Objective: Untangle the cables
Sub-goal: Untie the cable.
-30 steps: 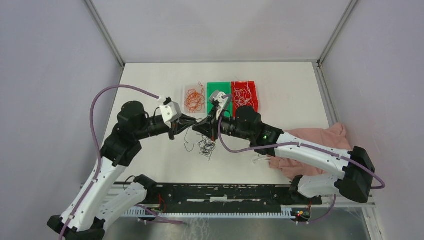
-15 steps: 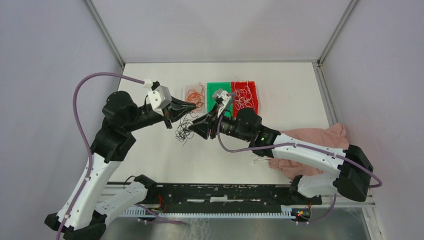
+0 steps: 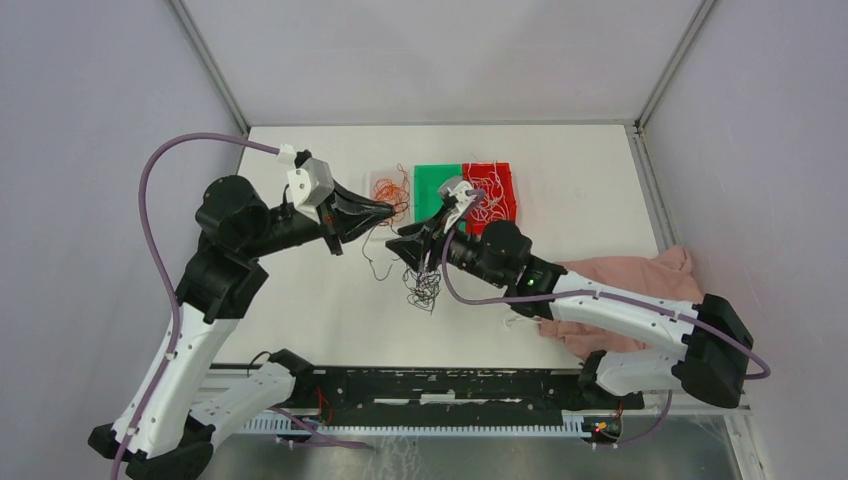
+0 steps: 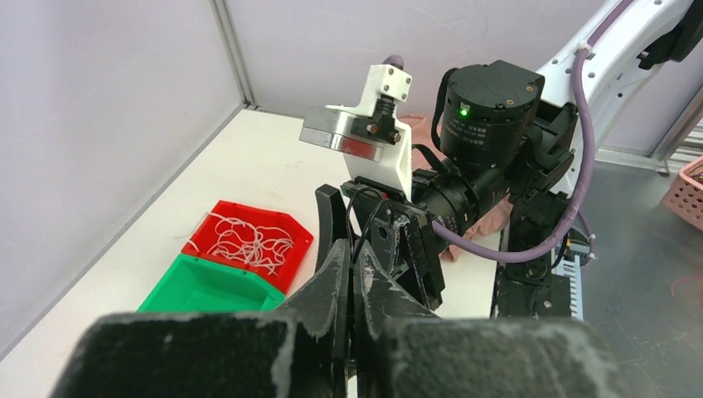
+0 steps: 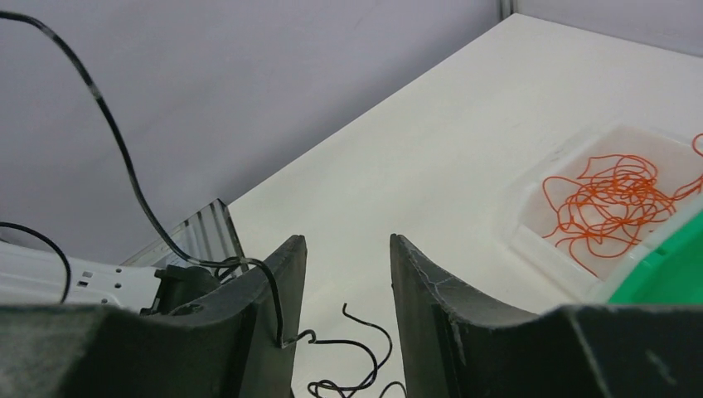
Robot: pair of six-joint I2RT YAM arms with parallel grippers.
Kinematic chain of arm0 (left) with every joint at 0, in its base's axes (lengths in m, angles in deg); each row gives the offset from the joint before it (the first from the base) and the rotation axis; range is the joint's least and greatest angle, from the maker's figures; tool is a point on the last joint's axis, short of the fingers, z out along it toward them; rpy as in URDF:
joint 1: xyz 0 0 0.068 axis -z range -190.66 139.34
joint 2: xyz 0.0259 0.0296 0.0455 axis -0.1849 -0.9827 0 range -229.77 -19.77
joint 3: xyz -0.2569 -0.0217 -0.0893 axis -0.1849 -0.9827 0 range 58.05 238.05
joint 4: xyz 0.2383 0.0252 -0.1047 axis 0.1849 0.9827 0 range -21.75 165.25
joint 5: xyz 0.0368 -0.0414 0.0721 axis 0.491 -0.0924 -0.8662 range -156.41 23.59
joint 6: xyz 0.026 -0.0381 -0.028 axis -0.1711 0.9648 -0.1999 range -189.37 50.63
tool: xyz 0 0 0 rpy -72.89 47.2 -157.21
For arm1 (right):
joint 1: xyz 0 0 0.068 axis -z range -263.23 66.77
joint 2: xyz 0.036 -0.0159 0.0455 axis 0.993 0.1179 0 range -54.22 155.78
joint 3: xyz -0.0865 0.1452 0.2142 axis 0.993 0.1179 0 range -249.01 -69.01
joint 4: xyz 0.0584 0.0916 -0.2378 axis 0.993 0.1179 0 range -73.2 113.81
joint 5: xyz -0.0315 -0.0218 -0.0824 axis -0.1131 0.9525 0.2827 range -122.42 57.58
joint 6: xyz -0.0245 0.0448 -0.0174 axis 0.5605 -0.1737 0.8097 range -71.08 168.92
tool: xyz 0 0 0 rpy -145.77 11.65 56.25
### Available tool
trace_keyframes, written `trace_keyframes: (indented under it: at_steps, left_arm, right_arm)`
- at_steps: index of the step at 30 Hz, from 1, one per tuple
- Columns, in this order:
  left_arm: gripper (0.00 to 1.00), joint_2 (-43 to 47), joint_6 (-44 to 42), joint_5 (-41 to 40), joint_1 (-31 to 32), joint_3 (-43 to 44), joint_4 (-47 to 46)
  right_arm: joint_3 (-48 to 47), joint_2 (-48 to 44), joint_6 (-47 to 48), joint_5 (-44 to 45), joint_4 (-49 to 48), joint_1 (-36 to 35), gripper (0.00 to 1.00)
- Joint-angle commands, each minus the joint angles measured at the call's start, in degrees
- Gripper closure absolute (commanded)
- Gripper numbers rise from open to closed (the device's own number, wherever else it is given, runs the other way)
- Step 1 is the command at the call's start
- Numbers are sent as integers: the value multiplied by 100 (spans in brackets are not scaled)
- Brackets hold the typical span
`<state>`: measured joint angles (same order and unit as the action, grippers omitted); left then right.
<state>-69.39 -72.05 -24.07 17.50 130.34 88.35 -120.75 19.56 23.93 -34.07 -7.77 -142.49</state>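
Note:
A black tangle of cables (image 3: pixel 425 285) hangs in the air just below my right gripper (image 3: pixel 402 244). The right gripper (image 5: pixel 348 249) is open, and one black cable (image 5: pixel 273 298) hooks over its left finger. My left gripper (image 3: pixel 386 210) is shut on a single black cable (image 3: pixel 374 262) that hangs down from its tip. In the left wrist view the jaws (image 4: pixel 352 253) pinch that black strand. Orange cables (image 3: pixel 388 190) lie in a clear tray (image 5: pixel 539 249). White cables (image 3: pixel 488 192) fill a red bin (image 4: pixel 292 267).
A green bin (image 3: pixel 436 178) stands between the clear tray and the red bin. A pink cloth (image 3: pixel 630 285) lies at the right under the right arm, with a few white cables (image 3: pixel 520 320) by its near edge. The two grippers are close together.
The black tangle, swung left half a second ago, is back to the right under the right gripper. My left gripper has moved up with one black cable.

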Motion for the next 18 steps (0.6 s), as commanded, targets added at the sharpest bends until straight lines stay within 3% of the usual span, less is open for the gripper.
trace_keyframes:
  at_steps: [1, 7, 11, 18]
  left_arm:
    - [97, -64, 346, 235, 17, 452, -179]
    - [97, -318, 619, 265, 14, 845, -385]
    - [97, -502, 832, 300, 14, 1119, -469]
    - [97, -627, 857, 270, 11, 1479, -489]
  right_arm:
    - [176, -400, 489, 548, -119, -3, 53]
    - [250, -229, 212, 211, -423, -13, 68]
    - [69, 133, -220, -292, -689, -11, 71]
    - [51, 395, -560, -429, -903, -9, 75]
